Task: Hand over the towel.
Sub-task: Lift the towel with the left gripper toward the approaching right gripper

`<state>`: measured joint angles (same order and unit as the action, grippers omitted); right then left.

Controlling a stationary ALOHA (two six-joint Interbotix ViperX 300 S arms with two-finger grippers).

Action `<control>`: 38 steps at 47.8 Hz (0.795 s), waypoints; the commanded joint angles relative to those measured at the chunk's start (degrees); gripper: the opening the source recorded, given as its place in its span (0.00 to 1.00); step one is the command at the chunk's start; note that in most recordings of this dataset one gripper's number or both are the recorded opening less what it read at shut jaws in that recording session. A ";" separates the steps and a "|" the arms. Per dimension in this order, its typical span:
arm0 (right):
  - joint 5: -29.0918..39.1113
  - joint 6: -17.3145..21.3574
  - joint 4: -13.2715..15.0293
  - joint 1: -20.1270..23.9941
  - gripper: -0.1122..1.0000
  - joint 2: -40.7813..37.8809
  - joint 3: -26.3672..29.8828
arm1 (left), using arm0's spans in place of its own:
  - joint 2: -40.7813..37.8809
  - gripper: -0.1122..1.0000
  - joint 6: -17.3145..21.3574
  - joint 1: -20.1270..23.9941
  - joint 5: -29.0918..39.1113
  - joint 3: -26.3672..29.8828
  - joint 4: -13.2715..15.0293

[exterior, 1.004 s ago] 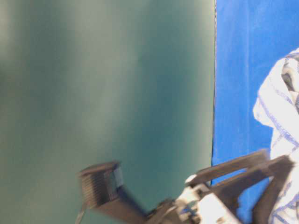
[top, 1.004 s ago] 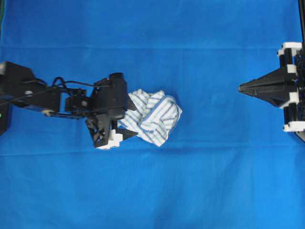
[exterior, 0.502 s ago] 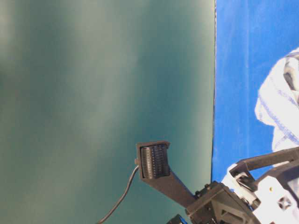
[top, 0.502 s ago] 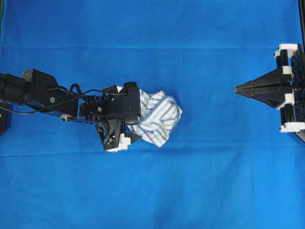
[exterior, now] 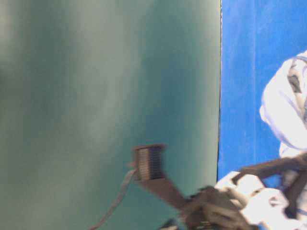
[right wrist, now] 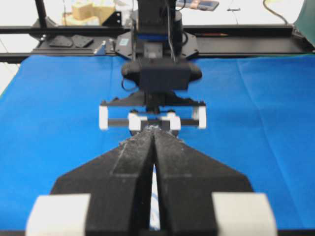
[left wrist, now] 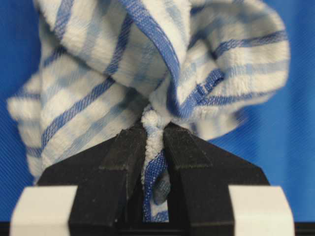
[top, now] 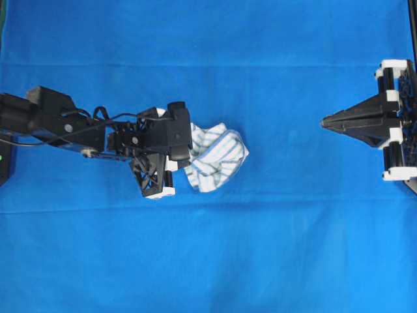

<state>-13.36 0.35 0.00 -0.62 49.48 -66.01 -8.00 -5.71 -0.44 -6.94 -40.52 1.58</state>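
The towel (top: 216, 156), white with thin blue and grey stripes, lies crumpled on the blue cloth a little left of centre. My left gripper (top: 186, 156) is at its left edge and is shut on a pinched fold. In the left wrist view that fold of the towel (left wrist: 147, 64) runs between the two black fingers of the left gripper (left wrist: 155, 135). The towel (exterior: 287, 110) also shows at the right edge of the table-level view. My right gripper (top: 326, 121) hangs at the far right, shut with nothing in it, its tip (right wrist: 153, 133) pointing at the left arm (right wrist: 160, 73).
A large plain blue cloth (top: 208, 261) covers the table. Black frame rails (right wrist: 246, 44) run along the far side in the right wrist view. A green backdrop (exterior: 96, 96) fills most of the table-level view.
My left gripper moved right onto the towel's left edge and closed on a fold, bunching the cloth. The right gripper stayed shut and still.
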 commanded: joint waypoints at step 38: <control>-3.87 0.09 -0.18 -0.18 0.10 -0.35 1.85 | 35.68 0.14 8.70 -0.62 -11.34 -1.49 -0.18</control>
<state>-16.26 0.35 0.00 -0.70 49.48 -65.65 26.72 2.99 -0.97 -17.23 -42.63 1.49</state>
